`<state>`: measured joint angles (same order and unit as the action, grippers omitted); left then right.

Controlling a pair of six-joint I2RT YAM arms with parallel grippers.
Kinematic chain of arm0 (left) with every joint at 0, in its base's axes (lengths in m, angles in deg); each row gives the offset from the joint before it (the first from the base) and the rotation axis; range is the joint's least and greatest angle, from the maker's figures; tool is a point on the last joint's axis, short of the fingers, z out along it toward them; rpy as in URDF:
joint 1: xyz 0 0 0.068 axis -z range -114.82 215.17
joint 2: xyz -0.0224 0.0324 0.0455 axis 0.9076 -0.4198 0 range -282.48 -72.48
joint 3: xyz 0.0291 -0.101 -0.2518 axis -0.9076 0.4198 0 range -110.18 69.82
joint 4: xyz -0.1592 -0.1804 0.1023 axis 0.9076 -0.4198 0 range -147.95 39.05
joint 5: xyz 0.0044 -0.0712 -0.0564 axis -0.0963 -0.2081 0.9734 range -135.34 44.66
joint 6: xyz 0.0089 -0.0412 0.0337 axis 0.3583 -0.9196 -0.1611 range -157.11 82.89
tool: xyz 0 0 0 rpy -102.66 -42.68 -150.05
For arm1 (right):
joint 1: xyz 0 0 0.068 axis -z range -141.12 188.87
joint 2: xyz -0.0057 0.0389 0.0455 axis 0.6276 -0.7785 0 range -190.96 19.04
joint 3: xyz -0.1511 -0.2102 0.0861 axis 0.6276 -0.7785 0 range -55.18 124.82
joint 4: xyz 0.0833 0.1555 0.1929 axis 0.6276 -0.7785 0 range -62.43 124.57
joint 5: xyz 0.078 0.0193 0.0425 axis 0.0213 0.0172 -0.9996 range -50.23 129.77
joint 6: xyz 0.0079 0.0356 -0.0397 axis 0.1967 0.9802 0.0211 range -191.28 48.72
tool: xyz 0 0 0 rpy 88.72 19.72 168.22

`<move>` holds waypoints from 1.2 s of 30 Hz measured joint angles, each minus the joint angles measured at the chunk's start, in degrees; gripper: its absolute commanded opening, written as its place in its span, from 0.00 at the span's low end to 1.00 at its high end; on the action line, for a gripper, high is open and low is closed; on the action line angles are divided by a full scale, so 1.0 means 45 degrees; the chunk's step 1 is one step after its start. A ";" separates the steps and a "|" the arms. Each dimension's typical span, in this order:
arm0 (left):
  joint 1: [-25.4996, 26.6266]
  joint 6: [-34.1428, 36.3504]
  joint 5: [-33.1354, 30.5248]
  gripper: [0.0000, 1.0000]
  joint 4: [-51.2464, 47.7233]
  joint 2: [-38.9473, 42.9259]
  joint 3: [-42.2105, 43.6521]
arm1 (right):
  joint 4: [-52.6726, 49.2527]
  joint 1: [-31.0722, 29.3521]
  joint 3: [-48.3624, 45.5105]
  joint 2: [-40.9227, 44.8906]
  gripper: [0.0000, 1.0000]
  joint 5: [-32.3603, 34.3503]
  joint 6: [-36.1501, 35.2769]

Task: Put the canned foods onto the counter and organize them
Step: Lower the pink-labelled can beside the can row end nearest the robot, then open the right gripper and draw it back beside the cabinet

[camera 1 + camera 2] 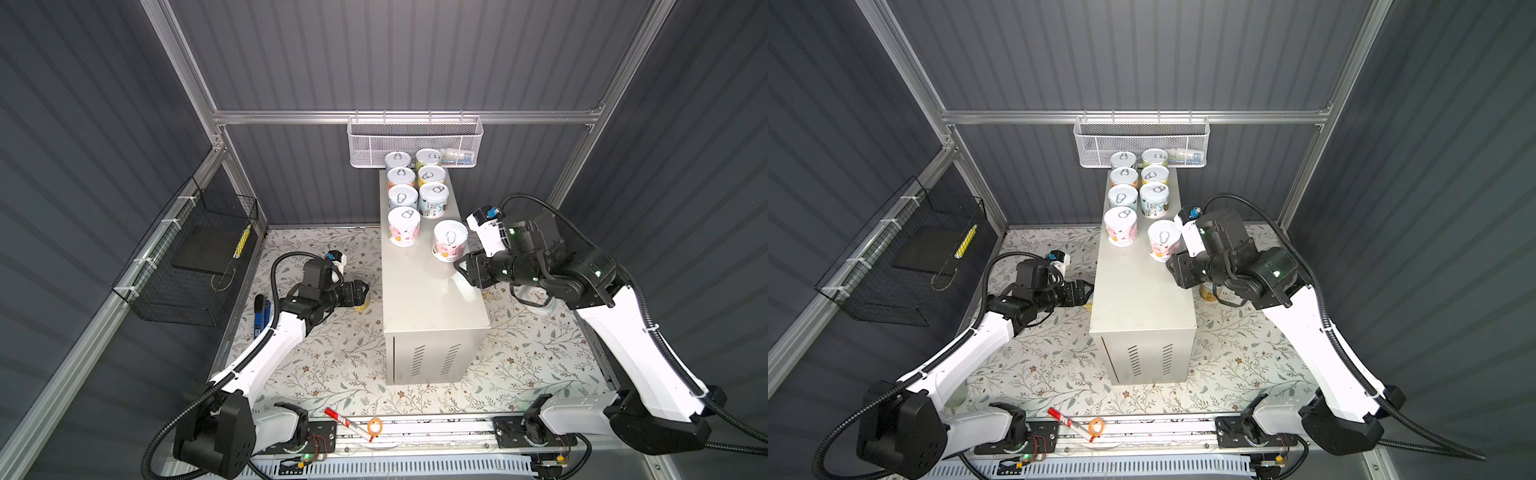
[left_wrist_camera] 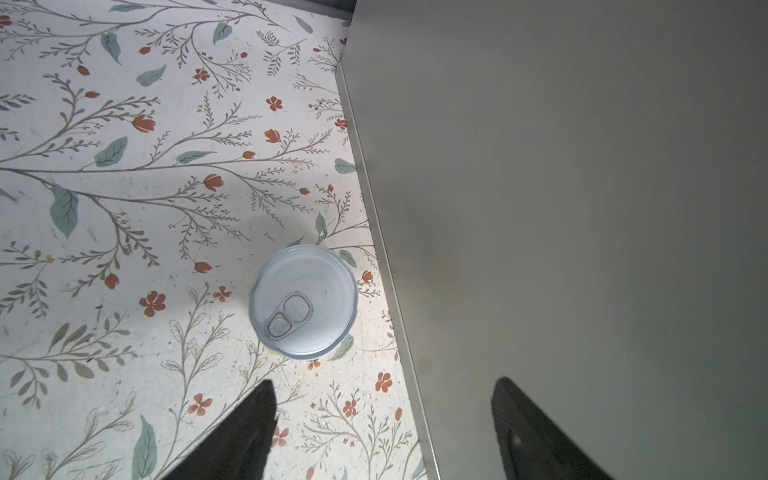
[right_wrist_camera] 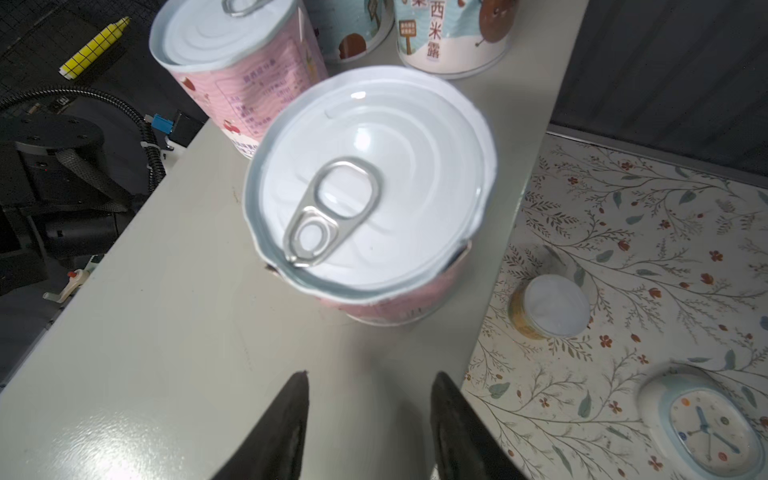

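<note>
Nearest me, a red marker (image 1: 347,423) and an orange tape ring (image 1: 375,426) lie on the front rail. On the floral tabletop (image 1: 332,365) two tins are not yet up. A silver-lidded can (image 2: 303,301) stands just beside the counter's (image 1: 428,299) left side, below my left gripper (image 2: 386,382), which is spread and empty. A yellow-sided can (image 3: 548,307) stands off the counter's right side, near a small clock (image 3: 702,428). My right gripper (image 3: 372,374) hangs over the counter's right edge, jaws apart and holding nothing, just short of a pink can (image 3: 370,187). The pink can makes eight canned foods (image 1: 402,196) upright in two rows toward the far end, though it sits slightly out of line. I judge the task four-fifths done. Beyond, a white mesh basket (image 1: 415,141) hangs on the grey ribbed wall.
</note>
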<state>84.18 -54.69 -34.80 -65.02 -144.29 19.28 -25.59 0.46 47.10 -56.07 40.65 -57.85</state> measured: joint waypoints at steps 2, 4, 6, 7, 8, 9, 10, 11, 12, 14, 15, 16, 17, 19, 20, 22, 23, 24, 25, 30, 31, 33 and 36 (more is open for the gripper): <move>0.0000 0.0000 0.0005 0.82 0.0000 -0.0165 0.0000 | 0.0321 0.0000 -0.0238 0.0039 0.52 0.0083 0.0015; 0.0000 0.0000 0.0005 0.82 -0.0005 -0.0248 0.0000 | 0.0636 0.0005 -0.0384 0.0044 0.52 0.0141 0.0010; 0.0000 0.0000 0.0000 0.82 0.0010 -0.0253 0.0000 | 0.0865 0.0029 -0.0423 -0.0005 0.53 0.0160 -0.0029; 0.0000 0.0000 0.0000 0.82 0.0034 -0.0253 0.0000 | 0.0962 0.0039 -0.0423 -0.0034 0.53 0.0180 -0.0049; 0.0000 0.0000 0.0000 0.82 0.0053 -0.0253 0.0000 | 0.1098 0.0073 -0.0423 -0.0078 0.53 0.0185 -0.0097; 0.0000 -0.0005 0.0000 0.82 0.0058 -0.0253 0.0000 | 0.1234 0.0097 -0.0423 -0.0131 0.53 0.0185 -0.0141; 0.0000 -0.0005 -0.0005 0.82 0.0068 -0.0248 0.0000 | 0.1336 0.0131 -0.0423 -0.0185 0.53 0.0189 -0.0175; 0.0000 -0.0005 -0.0005 0.82 0.0073 -0.0248 0.0000 | 0.1433 0.0170 -0.0423 -0.0267 0.53 0.0194 -0.0209; 0.0000 -0.0005 -0.0005 0.82 0.0068 -0.0248 0.0000 | 0.1496 0.0214 -0.0418 -0.0369 0.53 0.0189 -0.0243; 0.0000 0.0000 -0.0005 0.82 0.0073 -0.0248 0.0000 | 0.1598 0.0272 -0.0398 -0.0583 0.53 0.0185 -0.0325; 0.0000 -0.0005 -0.0010 0.82 0.0068 -0.0248 0.0000 | 0.1671 0.0306 -0.0393 -0.0709 0.53 0.0175 -0.0355; 0.0000 -0.0005 -0.0010 0.82 0.0073 -0.0248 0.0000 | 0.1749 0.0350 -0.0393 -0.0831 0.53 0.0165 -0.0384; 0.0000 0.0000 -0.0010 0.82 0.0068 -0.0248 0.0000 | 0.1826 0.0384 -0.0393 -0.0937 0.53 0.0151 -0.0418; 0.0000 0.0000 -0.0010 0.82 0.0068 -0.0248 0.0000 | 0.1996 0.0466 -0.0345 -0.1132 0.53 0.0126 -0.0461; 0.0000 0.0000 -0.0010 0.82 0.0068 -0.0248 0.0000 | 0.2084 0.0515 -0.0282 -0.1239 0.53 0.0097 -0.0466; 0.0000 0.0000 -0.0010 0.82 0.0063 -0.0248 0.0000 | 0.2147 0.0588 -0.0194 -0.1375 0.53 0.0058 -0.0476; 0.0000 0.0000 -0.0015 0.82 0.0063 -0.0248 0.0000 | 0.2181 0.0641 -0.0141 -0.1447 0.53 0.0019 -0.0476; 0.0000 0.0000 -0.0010 0.82 0.0063 -0.0248 0.0000 | 0.2191 0.0680 -0.0073 -0.1511 0.53 -0.0019 -0.0481; 0.0000 0.0000 -0.0015 0.82 0.0063 -0.0248 0.0000 | 0.2210 0.0709 -0.0034 -0.1564 0.54 -0.0049 -0.0486; 0.0000 0.0000 -0.0019 0.82 0.0063 -0.0248 0.0000 | 0.2327 0.0816 0.0112 -0.1783 0.54 -0.0199 -0.0563; 0.0000 0.0000 -0.0019 0.82 0.0063 -0.0248 0.0000 | 0.2346 0.0840 0.0131 -0.1817 0.54 -0.0223 -0.0568; 0.0000 0.0000 -0.0024 0.82 0.0063 -0.0248 0.0000 | 0.2385 0.0869 0.0189 -0.1904 0.54 -0.0277 -0.0573; 0.0000 0.0000 -0.0068 0.82 0.0053 -0.0248 0.0000 | 0.2531 0.0923 0.0233 -0.2050 0.54 -0.0369 -0.0588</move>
<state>84.18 -54.69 -35.10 -64.78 -145.41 19.28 -14.21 4.61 48.15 -65.30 38.99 -60.49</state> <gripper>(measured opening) 0.820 0.539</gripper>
